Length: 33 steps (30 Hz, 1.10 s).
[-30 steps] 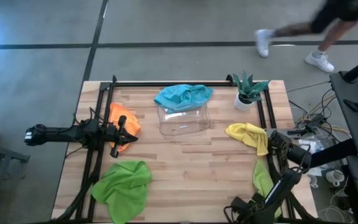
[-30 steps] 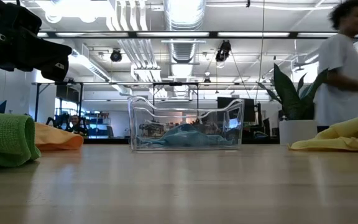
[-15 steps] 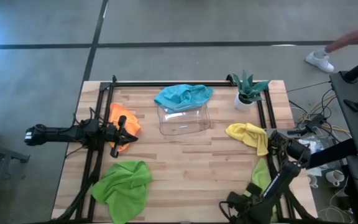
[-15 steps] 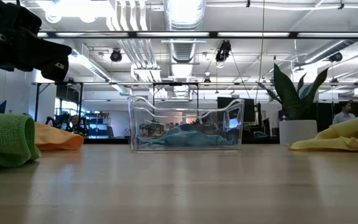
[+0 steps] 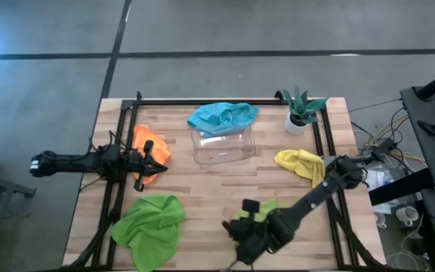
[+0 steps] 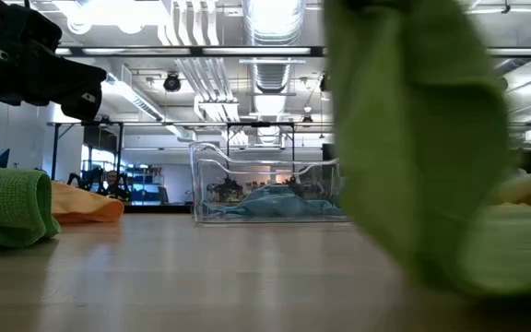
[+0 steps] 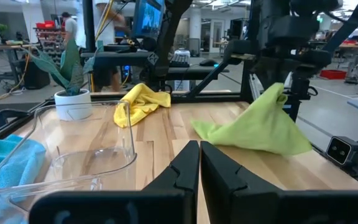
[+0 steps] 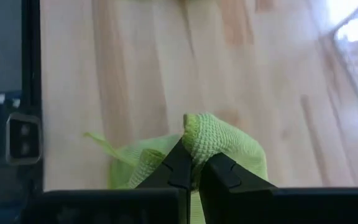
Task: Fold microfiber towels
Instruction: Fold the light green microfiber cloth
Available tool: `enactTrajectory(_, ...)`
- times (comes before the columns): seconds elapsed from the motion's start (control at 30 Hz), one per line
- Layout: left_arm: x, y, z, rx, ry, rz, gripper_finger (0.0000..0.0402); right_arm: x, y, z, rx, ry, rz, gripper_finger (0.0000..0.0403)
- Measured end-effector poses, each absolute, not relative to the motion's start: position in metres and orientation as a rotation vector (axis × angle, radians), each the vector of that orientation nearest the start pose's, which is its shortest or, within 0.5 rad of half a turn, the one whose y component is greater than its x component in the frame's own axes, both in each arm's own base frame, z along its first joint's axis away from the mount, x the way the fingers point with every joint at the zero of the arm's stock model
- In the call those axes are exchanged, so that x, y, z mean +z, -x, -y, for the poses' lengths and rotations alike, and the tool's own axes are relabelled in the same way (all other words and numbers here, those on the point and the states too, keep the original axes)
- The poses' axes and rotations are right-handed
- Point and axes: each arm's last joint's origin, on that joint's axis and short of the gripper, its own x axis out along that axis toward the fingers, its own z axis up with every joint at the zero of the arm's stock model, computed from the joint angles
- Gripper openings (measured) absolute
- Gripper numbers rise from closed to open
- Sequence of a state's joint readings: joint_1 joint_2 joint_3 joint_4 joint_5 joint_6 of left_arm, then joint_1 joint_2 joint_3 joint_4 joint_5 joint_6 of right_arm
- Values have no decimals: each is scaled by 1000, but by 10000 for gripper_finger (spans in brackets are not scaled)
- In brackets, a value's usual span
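Counting five towels [image 5: 222,118], two green

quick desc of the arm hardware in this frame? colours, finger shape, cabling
Both arms are dark, near-black, built from slim tubular links with chunkier joint housings. The left gripper and right gripper each have two black, angular fingers tapering to wedge-shaped tips. The left arm shows thin dark cables along its wrist section. No readable markings or labels are visible on either arm.

wooden table [image 5: 225,185] — towels [image 5: 151,227], tray [image 5: 223,145], plant [image 5: 302,109]
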<state>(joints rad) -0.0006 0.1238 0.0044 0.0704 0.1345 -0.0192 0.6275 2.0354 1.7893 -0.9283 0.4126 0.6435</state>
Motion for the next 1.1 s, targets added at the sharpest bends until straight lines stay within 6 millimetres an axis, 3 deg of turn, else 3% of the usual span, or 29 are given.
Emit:
enactTrajectory(0.33, 162, -105, 4, -134, 22, -50, 0, 253, -376, -211, -192, 20, -965, 9)
enactTrajectory(1.1, 162, -105, 4, -134, 22, -50, 0, 252, -377, -209, -181, 52, -971, 9)
